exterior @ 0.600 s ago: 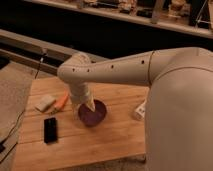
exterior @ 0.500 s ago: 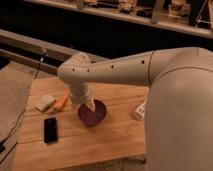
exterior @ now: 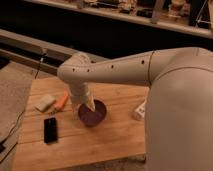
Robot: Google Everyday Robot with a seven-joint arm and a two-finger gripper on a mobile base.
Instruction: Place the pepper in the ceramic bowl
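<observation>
arm (exterior: 115,70): smooth cream-white tube; small dark dots ran along it
body (exterior: 180,110): big rounded cream-white shell
gripper (exterior: 89,104): pale tan, tapered, hung above the table's (exterior: 115,145) middle

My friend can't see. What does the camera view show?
The gripper hangs over the purple ceramic bowl. The orange pepper lies on the wooden table to the bowl's left, beside a pale block.
</observation>
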